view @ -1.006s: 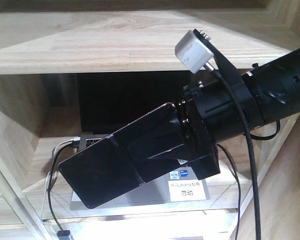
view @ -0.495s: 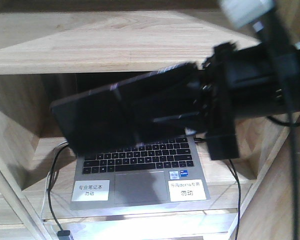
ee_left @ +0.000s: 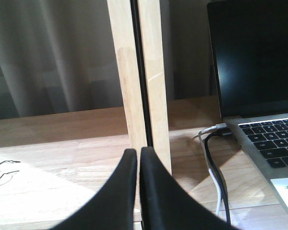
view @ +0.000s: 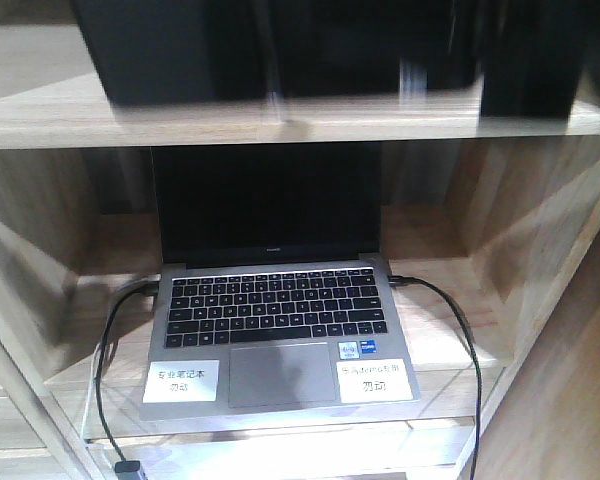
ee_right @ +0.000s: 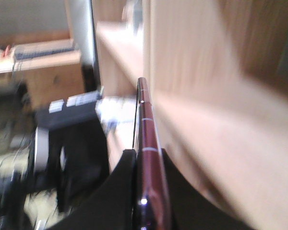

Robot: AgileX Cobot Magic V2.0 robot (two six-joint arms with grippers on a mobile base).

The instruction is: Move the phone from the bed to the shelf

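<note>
Right wrist-mounted view shows what matters most: the phone [ee_right: 144,100] is seen edge-on, its pinkish metal rim running straight away from the right claw [ee_right: 146,155], whose two black fingers are clamped on its near end, one on each flat face. Its long axis therefore continues the claw's own line. The light wood of the shelf [ee_right: 206,129] lies just beside one face of the phone, along its whole length. The picture is smeared, so I cannot tell whether glass and wood touch or a thin gap remains.

In the exterior front-facing view the same load is a blurred black slab across the top of the picture, above the front edge of the upper shelf board. It extends toward the left end of that board, with the dark bulk of the arm toward the right end. Below, in the compartment under this board, an open grey laptop [view: 275,300] sits with its cables, clear of the phone.

The left claw [ee_left: 138,153] has its fingers pressed together on nothing. It sits low in front of a wooden upright [ee_left: 153,72] at the level of the laptop's board, well apart from the phone, so the right arm is the one placed to finish.

My judgement is that the task is in its final stage. The coming move depends on bringing the phone's flat face down onto the board, with its length along the shelf, before the fingers part. Letting go too near the front edge risks it sliding off.
</note>
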